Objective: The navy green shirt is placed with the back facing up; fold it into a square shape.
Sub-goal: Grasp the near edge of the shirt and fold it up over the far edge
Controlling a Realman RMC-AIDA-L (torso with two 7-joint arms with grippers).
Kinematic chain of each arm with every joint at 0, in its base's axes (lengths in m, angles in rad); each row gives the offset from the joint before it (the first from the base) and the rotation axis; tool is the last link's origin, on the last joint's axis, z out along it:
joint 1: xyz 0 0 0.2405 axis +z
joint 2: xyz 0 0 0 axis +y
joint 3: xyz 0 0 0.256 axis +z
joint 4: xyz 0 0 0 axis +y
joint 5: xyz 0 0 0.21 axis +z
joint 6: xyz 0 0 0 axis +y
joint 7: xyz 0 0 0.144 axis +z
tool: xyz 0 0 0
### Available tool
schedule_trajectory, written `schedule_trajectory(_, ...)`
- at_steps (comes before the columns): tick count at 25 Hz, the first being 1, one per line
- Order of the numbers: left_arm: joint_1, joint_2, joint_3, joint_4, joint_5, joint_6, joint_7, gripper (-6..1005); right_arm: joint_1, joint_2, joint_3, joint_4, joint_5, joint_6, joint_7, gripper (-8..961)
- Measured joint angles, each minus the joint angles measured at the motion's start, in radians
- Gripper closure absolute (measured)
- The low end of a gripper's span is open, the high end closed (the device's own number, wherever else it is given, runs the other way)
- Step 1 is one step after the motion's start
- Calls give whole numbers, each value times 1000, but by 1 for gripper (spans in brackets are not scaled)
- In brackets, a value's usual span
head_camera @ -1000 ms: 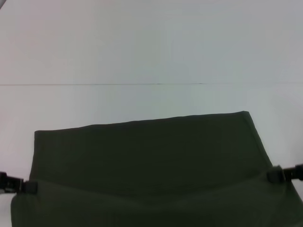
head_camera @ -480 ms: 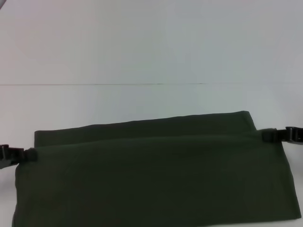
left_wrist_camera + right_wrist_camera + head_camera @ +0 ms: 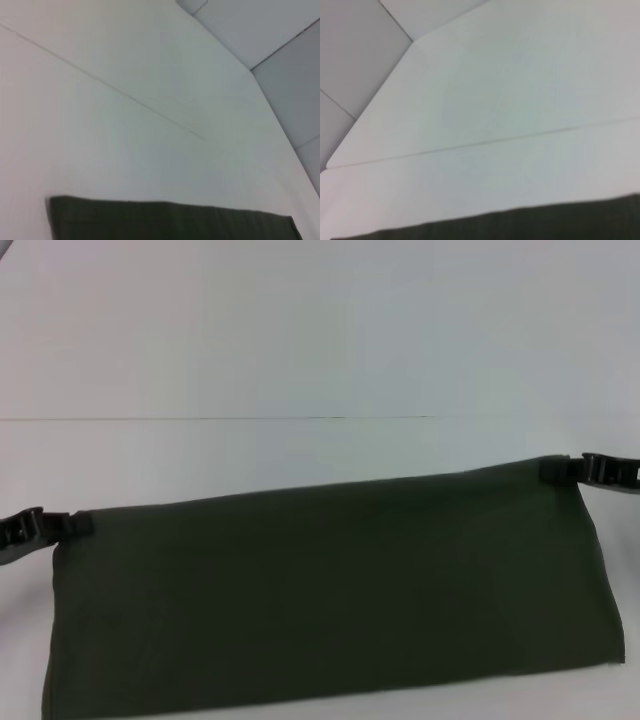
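Observation:
The navy green shirt [image 3: 330, 590] lies as a wide dark olive band across the near part of the white table [image 3: 300, 360] in the head view, plain side up. My left gripper [image 3: 72, 525] is shut on the shirt's far left corner. At the far right corner my right gripper [image 3: 553, 471] is shut on the cloth as well. The held edge runs straight between the two grippers. A strip of the shirt [image 3: 170, 220] fills the lower part of the left wrist view, and the shirt [image 3: 530, 222] also shows as a dark strip in the right wrist view.
A thin seam [image 3: 220, 419] crosses the white table beyond the shirt. In the wrist views the table's far edge [image 3: 250, 70] meets a grey floor [image 3: 355, 55].
Both grippers have carried the shirt's near edge up and away from me, over the far edge, so the folded layer now covers the part that lay behind.

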Motion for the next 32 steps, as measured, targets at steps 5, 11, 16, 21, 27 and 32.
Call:
schedule_trajectory(5, -16, -18, 1, -1, -34, -71, 21, 949, 32, 15, -5, 1, 1, 70, 0, 921)
schedule_trajectory(11, -37, -52, 0, 4, -65, -148, 70, 946, 56, 42, -29, 11, 4, 189, 0, 921)
schedule_trajectory(16, -51, -71, 20, 2, -71, -216, 88, 943, 66, 63, -67, 11, 5, 270, 7, 922)
schedule_trajectory(21, -55, -94, 61, 5, -86, -279, 93, 940, 74, 81, -80, 11, 5, 311, 8, 922)
schedule_trajectory(27, -56, -110, 68, 5, -119, -323, 109, 936, 77, 94, -81, 11, 7, 351, 2, 921)
schedule_trajectory(32, -53, -121, 73, 3, -138, -343, 124, 933, 77, 97, -89, 33, 31, 407, -1, 921)
